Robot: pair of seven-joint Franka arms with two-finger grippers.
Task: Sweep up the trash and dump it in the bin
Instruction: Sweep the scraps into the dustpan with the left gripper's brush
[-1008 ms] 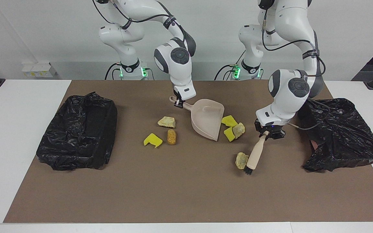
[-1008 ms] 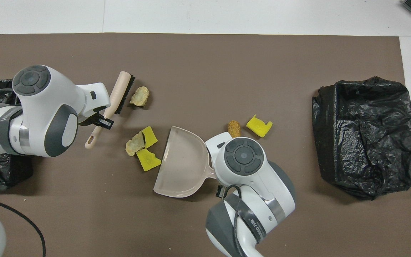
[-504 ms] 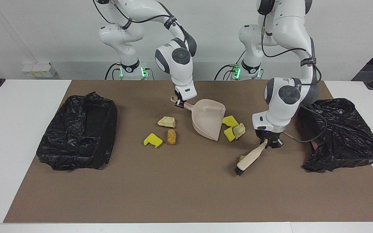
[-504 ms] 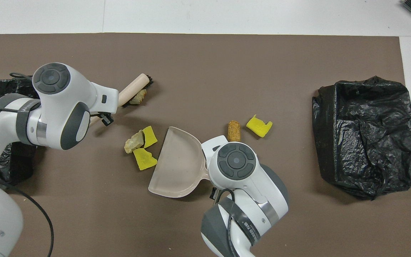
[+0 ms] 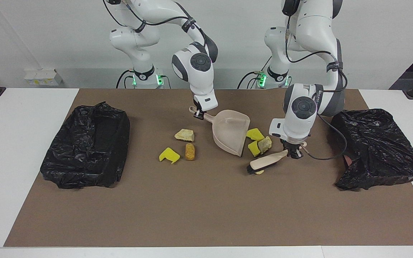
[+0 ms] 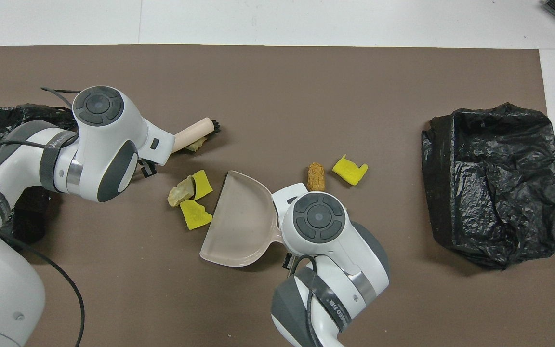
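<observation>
— Swinging in now, the brush (image 5: 266, 162) has dragged its beige lump (image 5: 259, 171) toward the dustpan (image 5: 229, 130) since a second ago; only a sliver of that lump shows under the bristles.

— Who has what?

— Left claw (image 5: 294, 153) is clamped on the brush handle, low over the bench (image 5: 206, 211). Right claw (image 5: 198, 114) is locked on the dustpan handle, the pan's lip down on the mat.

— And the rest of the trash?

— Two yellow chunks (image 5: 254, 140) and a beige lump (image 5: 264, 144) are bunched right at the pan's mouth. Toward the right arm's end lie another beige lump (image 5: 184, 134), the brown piece (image 5: 190, 151) and a yellow chunk (image 5: 169, 155).

— The bins?

— One black bag (image 5: 88, 145) sits at the right arm's end, another (image 5: 378, 147) at the left arm's end.
</observation>
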